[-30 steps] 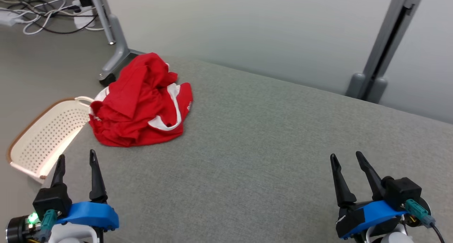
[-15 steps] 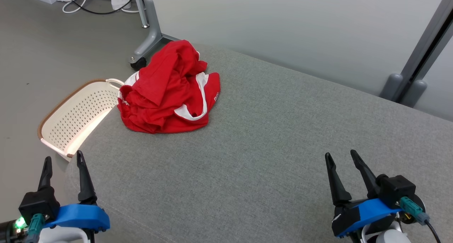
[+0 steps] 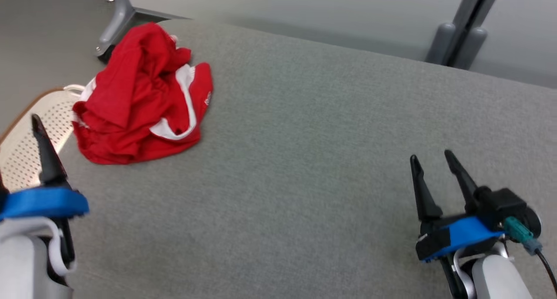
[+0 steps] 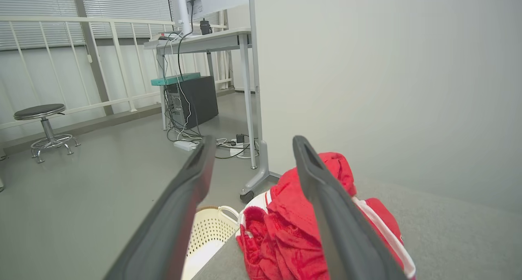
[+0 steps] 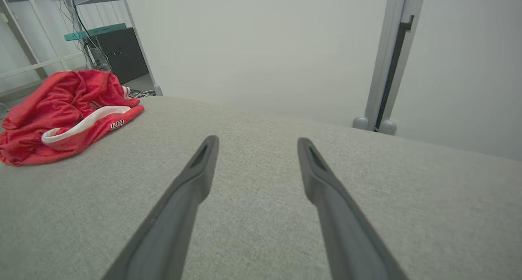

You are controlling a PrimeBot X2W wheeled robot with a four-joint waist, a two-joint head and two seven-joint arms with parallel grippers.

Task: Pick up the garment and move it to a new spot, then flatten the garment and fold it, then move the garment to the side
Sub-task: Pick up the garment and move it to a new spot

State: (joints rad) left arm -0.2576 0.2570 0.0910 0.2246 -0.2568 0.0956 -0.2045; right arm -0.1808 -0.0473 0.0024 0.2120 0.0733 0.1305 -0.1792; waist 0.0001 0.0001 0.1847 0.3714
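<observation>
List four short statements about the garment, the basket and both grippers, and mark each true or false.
1. The red garment lies bunched on the grey surface. True.
2. The right gripper grips the garment. False: it is open and well apart from the cloth.
3. The garment lies inside the basket. False: it lies on the surface, and the basket stands beside the surface's edge.
4. The left gripper is open, holding nothing. True.
</observation>
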